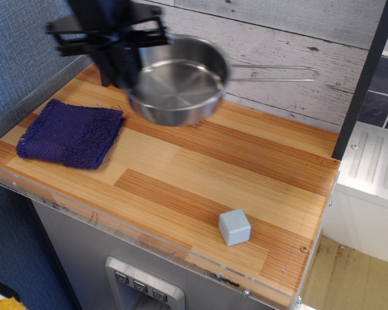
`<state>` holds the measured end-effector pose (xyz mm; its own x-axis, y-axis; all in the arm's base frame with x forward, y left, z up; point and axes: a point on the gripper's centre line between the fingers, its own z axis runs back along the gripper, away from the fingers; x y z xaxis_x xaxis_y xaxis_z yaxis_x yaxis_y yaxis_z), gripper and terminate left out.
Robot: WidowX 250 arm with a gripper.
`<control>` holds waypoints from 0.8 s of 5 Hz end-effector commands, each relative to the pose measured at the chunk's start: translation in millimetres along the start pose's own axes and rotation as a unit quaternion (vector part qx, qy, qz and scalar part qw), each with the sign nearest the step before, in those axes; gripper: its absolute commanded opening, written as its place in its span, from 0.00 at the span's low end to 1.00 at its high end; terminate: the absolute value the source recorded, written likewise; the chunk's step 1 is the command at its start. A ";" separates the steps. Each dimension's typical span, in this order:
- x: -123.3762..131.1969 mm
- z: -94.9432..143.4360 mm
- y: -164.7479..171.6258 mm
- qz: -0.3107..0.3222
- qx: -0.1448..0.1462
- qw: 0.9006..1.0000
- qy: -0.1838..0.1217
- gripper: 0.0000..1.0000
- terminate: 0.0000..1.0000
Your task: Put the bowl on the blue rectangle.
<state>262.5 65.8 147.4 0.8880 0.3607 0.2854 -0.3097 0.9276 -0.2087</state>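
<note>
Above the wooden counter (246,168), the pincer (119,61) is clamped on the left rim of the bowl (178,87), held in the air, handle pointing right, with the blue rectangle (71,132) lying lower left of it.

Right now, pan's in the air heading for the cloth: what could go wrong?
1. The gripper holds the bowl only at its left rim; the long handle sticks out right, so it may tilt or slip.
2. The blue rectangle looks loose and rumpled; a low approach could drag or bunch it.
</note>
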 end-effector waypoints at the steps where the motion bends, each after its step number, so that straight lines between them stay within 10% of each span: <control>1: 27.5 1.4 56.8 0.025 0.022 0.999 -0.033 0.00 0.00; 4: 50.9 -28.6 129.8 0.083 0.068 0.994 -0.002 0.00 0.00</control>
<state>284.5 193.1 87.8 0.8345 0.5113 0.2054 -0.4935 0.8594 -0.1340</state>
